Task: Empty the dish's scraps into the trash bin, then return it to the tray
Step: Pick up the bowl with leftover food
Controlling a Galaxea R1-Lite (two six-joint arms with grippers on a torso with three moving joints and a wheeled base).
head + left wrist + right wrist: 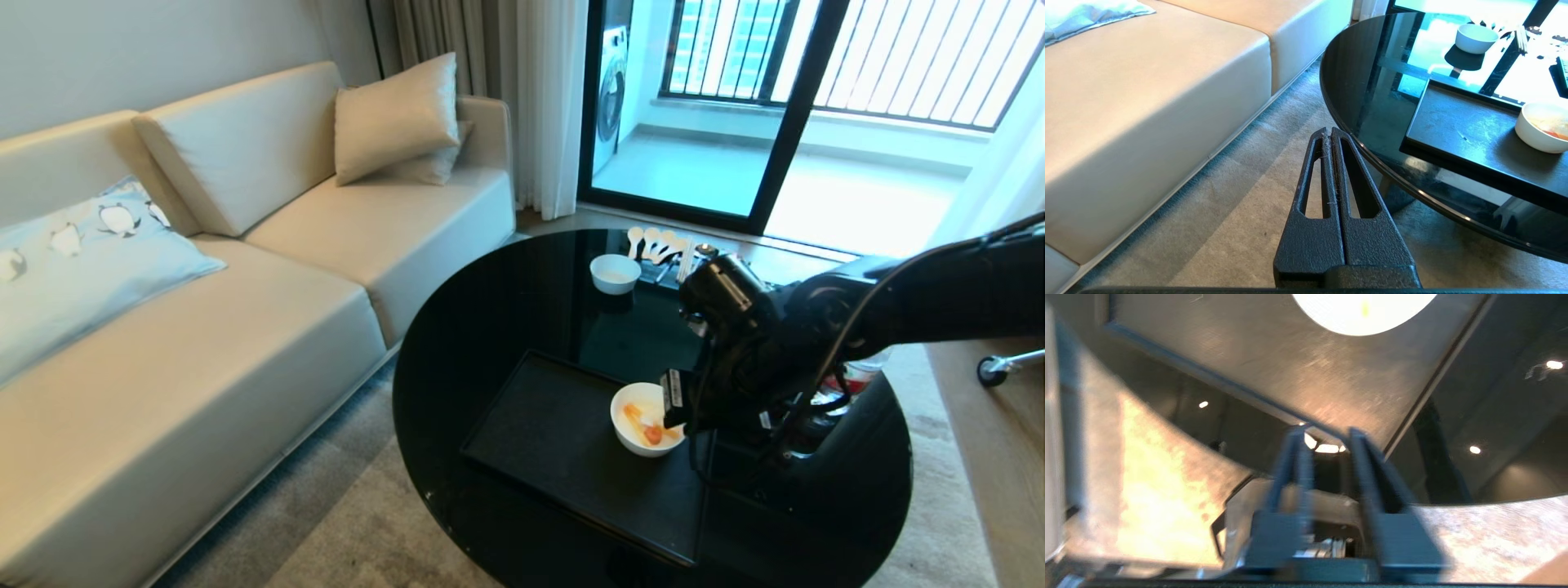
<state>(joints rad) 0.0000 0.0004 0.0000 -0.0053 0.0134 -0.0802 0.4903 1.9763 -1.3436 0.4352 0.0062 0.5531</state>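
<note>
right gripper [1327, 457] fingers parted, holding nothing, above the tray [539, 425] just beside the dish [645, 418]. dish sits at the tray's far right edge, scraps [642, 425] inside. suggest: straddle the rim squarely, close firm, lift level. trash bin not visible. left gripper [1329, 134] pressed together, parked beside the table [490, 327]
</note>
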